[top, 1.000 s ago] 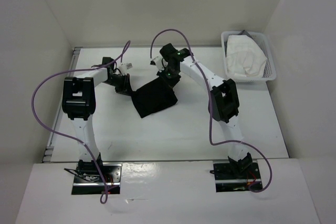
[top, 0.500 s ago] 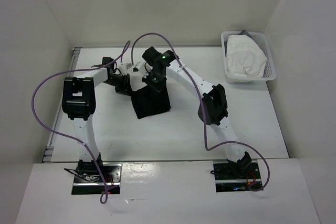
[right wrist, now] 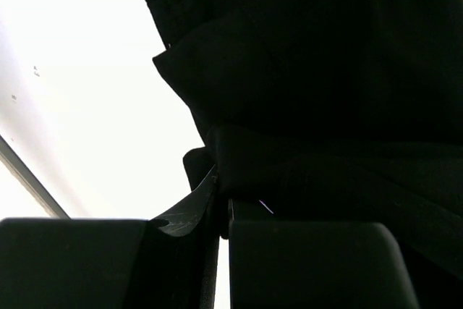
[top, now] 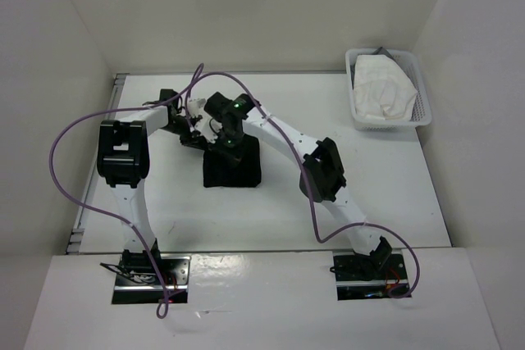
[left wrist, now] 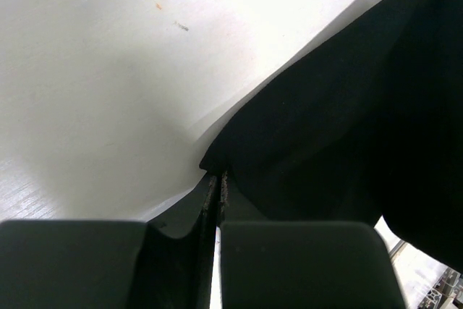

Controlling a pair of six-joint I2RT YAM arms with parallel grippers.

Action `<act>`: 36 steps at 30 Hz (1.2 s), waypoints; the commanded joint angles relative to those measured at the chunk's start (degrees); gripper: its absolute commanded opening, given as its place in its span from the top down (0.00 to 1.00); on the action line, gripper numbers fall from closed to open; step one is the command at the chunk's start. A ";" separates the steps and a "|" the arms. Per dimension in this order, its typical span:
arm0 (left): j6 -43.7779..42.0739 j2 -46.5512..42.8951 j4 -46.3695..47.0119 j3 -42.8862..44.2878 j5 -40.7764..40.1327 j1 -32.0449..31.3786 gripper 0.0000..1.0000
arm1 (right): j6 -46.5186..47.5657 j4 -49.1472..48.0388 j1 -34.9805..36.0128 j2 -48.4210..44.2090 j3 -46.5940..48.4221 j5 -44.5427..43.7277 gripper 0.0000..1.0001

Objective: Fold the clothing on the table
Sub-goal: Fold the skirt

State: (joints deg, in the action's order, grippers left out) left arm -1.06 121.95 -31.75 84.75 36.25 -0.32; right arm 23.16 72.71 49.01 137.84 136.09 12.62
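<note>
The black clothing [top: 234, 167] lies bunched into a small upright shape on the white table [top: 385, 186], left of centre. My left gripper [top: 195, 138] is shut on its far-left corner; in the left wrist view the fabric [left wrist: 340, 128] runs straight out of the shut left gripper [left wrist: 215, 179]. My right gripper [top: 225, 143] reaches across from the right and is shut on the garment's top edge, close beside the left one. The right wrist view shows folded black cloth [right wrist: 318, 85] pinched in the right gripper [right wrist: 221, 179].
A white mesh basket [top: 424, 113] holding a white cloth [top: 381, 88] stands at the far right corner. White walls enclose the table on three sides. Purple cables loop above both arms. A metal strip [top: 85, 202] runs along the table's left edge.
My right gripper has swung left with the garment's right edge, carrying it over toward the left gripper. The clothing has become narrower. The left arm has stayed put.
</note>
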 commanded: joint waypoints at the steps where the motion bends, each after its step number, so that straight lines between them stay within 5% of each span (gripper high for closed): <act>1: -0.35 -0.31 -0.95 -0.73 -1.80 -0.39 0.97 | 1.89 1.65 1.52 -0.64 2.51 -0.14 0.95; 17: -0.35 -1.36 -0.95 -1.25 -1.80 -2.58 0.97 | 3.74 1.65 6.27 3.66 8.48 -2.43 0.95; 26: -0.35 -1.89 -0.95 -1.78 -1.18 -2.58 0.97 | 3.21 1.65 6.27 10.07 17.00 -1.90 0.77; 36: -0.35 -1.89 -0.95 -1.78 -1.18 -2.58 0.97 | 2.59 1.65 8.03 11.22 25.45 3.71 0.76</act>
State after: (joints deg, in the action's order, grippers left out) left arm -1.08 121.38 -31.77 84.09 35.86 -2.09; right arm 27.05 76.71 55.72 149.73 157.62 12.40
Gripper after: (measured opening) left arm 0.034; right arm 0.244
